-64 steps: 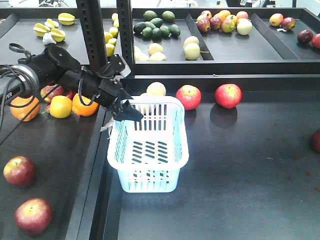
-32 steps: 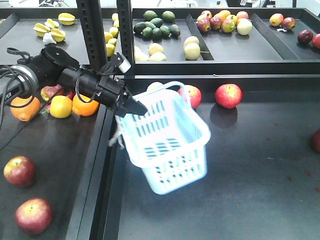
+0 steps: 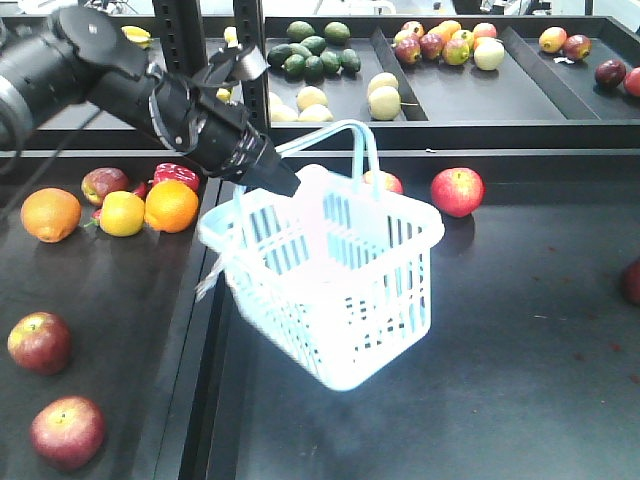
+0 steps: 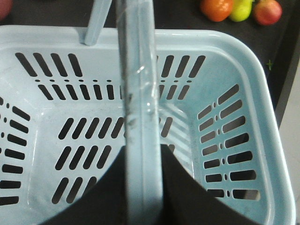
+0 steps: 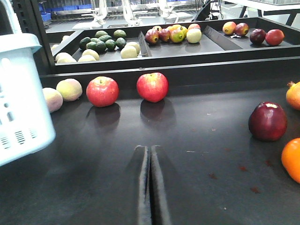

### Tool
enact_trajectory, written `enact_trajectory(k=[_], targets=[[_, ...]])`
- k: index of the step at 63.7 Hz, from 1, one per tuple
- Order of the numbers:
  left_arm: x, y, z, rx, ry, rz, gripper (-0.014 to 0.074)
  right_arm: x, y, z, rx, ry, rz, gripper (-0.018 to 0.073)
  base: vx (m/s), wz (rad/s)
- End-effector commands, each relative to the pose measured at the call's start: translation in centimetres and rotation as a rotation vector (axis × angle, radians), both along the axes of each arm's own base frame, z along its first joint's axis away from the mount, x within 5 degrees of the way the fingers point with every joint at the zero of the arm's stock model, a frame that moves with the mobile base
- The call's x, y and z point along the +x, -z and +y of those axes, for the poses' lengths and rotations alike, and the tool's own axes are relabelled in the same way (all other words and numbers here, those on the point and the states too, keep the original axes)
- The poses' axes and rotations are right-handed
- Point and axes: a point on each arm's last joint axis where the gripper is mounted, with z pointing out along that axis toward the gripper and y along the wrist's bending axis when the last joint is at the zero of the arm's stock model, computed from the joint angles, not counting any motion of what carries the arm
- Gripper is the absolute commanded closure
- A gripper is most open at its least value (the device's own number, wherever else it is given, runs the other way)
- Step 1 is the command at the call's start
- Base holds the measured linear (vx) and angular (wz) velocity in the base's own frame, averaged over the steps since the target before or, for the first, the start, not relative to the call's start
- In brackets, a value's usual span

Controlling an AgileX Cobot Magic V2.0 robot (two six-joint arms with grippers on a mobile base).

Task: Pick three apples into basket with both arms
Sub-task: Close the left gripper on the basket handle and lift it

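apples (image 3: 38, 342) lay near left while the left gripper (image 3: 284, 180) clamped the handle (image 4: 139, 117) of the basket (image 3: 345, 300), which hung tilted above the table. the right gripper (image 5: 150, 152) was pinched together, empty. setting the basket down level, near the fruit, looked wisest.

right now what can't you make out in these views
- Front view: basket is motion-blurred; it hides most of one apple.
- Left wrist view: handle and the jaws cover the middle of the basket floor.
- Right wrist view: basket cut by left edge, orange fruit by right edge.
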Motion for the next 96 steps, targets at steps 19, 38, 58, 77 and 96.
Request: enact_trajectory(k=[19,38,58,77,96], targets=[[-9.8,-12.1,-0.5,-0.03,-0.173,-0.097,0.0604,0.0,-0.2,0.0,-0.016,0.001,-0.067,0.0564,0.0,0.0],[-14.5,-15.3,-0.6,-0.022,-0.239,-0.154,0.0604,0.0,-0.2,0.0,-0.016,0.001,-0.067,0.0564,0.0,0.0],[-18.6,-13.0,-1.0,0.054,-0.228,-0.111,0.0604,0.0,-0.2,0.0,-0.016,0.001,-0.067,0.0564,0.0,0.0],[-20.7,-9.5,-0.6,-0.052,-0.288,-0.126,0.0604,0.0,-0.2,0.0,-0.016,0.001,-0.067,0.0564,0.0,0.0],[-21.7,-7.9,0.1,0.02,-0.268,-0.066,0.0604,0.0,-0.2,0.0,-0.016,0.001,-0.067,0.0564,0.0,0.0]])
